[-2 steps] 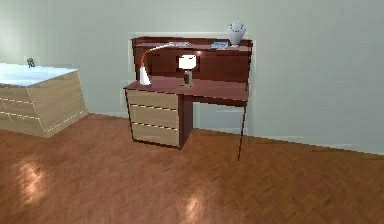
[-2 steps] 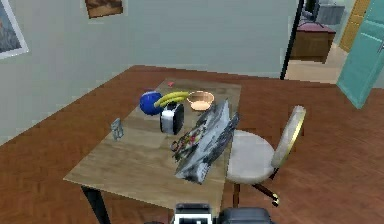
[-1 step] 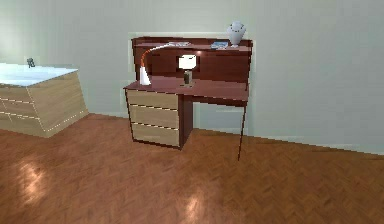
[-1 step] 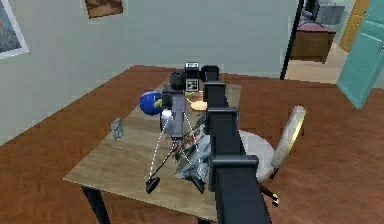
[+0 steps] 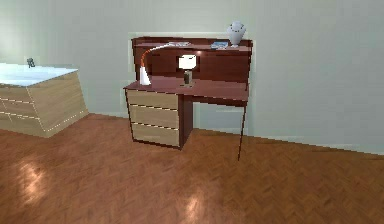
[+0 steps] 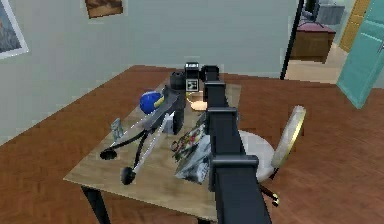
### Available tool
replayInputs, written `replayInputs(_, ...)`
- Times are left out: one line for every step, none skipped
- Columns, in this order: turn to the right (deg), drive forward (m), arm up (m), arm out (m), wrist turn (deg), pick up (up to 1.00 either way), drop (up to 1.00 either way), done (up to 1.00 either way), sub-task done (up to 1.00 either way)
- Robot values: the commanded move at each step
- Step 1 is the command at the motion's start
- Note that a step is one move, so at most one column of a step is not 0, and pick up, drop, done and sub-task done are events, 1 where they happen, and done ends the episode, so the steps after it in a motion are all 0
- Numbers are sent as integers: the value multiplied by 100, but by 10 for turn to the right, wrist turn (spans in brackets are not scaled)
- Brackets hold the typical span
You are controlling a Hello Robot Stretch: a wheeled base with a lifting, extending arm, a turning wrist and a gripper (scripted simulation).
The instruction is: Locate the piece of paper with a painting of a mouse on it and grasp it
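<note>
Over a light wooden desk in the arm side view: dark square arm stretched out from the bottom edge, two white marker squares at its far end. Left of those, the pincer, dark body and thin fingers slanting down toward the desk's near-left corner. Cannot tell how the fingers stand, nor whether anything is held, with clutter lying on the desk at and behind them.

All around, red-brown wood floor and pale grey walls; framed pictures high on the left wall, teal door at the right. White chair just beside the desk's right edge.

On the desk: blue rounded thing toward the far left, and a mottled sheet lying mid-desk against the arm's left side; too small to make out a mouse on it.

Ahead, in the forward view: reddish desk with a hutch against the wall, light wood drawers under its left half, white bent lamp on top, pale vase-like thing on the hutch's upper shelf.
</note>
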Motion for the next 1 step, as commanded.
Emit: replayInputs(0,0,0,0,450,0,0,0,0)
